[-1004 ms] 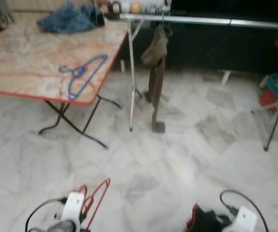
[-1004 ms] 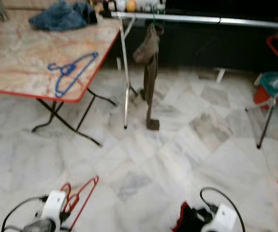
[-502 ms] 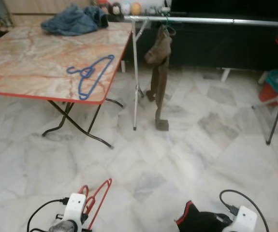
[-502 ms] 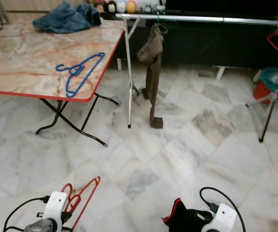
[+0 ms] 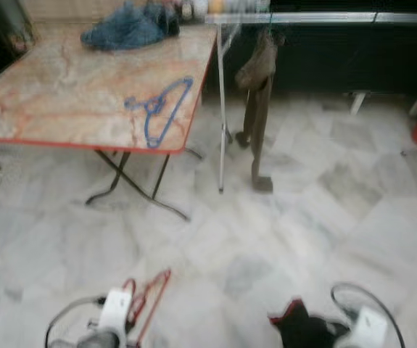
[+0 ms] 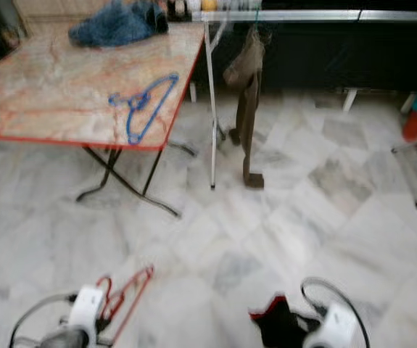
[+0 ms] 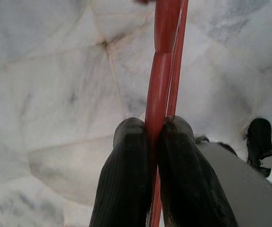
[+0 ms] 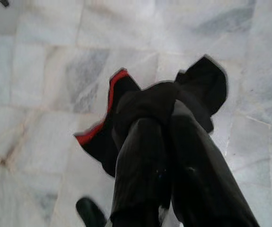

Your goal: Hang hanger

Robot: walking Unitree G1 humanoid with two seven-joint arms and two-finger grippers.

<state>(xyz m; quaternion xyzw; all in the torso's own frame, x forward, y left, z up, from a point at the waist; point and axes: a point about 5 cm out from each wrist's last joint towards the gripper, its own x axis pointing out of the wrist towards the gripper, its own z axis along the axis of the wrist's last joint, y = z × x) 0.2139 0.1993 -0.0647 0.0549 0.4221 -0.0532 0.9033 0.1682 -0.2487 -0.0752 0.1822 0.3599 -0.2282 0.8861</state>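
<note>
Two grippers low in frame: left gripper (image 7: 150, 137) fingers pinch red hanger (image 7: 163, 71), lower left; right gripper (image 8: 166, 127) fingers clamp black cloth (image 8: 126, 101), lower right. Blue hanger (image 5: 159, 110) lies on tabletop (image 5: 63, 94), upper left; brown garment (image 5: 259, 94) hangs from rail (image 5: 302, 17)

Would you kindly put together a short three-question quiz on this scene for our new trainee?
1. True or false: the left tool is shut on the red hanger.
2. What lies on the folding table? A) blue hanger and blue garment B) a red bucket C) brown trousers
3. Fill in: the right tool grips a black cloth with a ____ edge.

Key: 1 true. 2 A: blue hanger, blue garment. 3 red: black cloth.
</note>
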